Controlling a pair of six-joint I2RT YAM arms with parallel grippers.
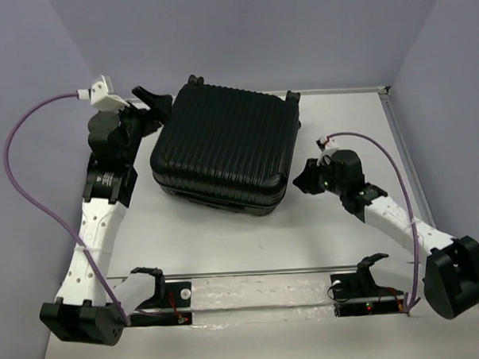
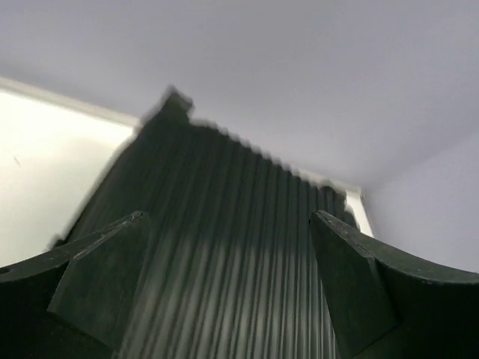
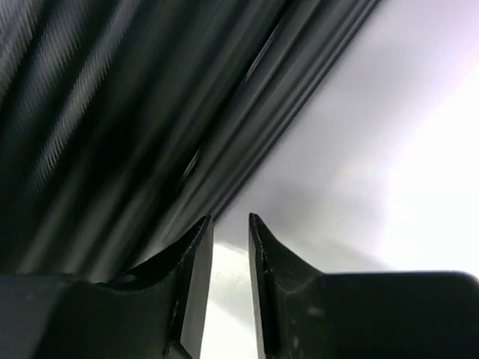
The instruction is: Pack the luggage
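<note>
The luggage point(image 1: 222, 144) lies flat and closed in the middle of the table, a large black ribbed hard-shell suitcase with caster wheels at its far edge. My left gripper point(image 1: 158, 103) is at its far left corner, jaws open wide. In the left wrist view the ribbed shell point(image 2: 224, 254) fills the space beyond the left gripper point(image 2: 228, 217), with nothing held. My right gripper point(image 1: 303, 177) sits just off the suitcase's right side. In the right wrist view the right gripper point(image 3: 230, 218) shows a narrow empty gap, with the suitcase's side point(image 3: 112, 112) to the left.
Grey-white table point(image 1: 340, 119) with lilac walls behind and to both sides. A metal rail point(image 1: 259, 272) with two black mounts runs along the near edge. Purple cables point(image 1: 16, 165) loop from each arm. Bare table lies right of and in front of the suitcase.
</note>
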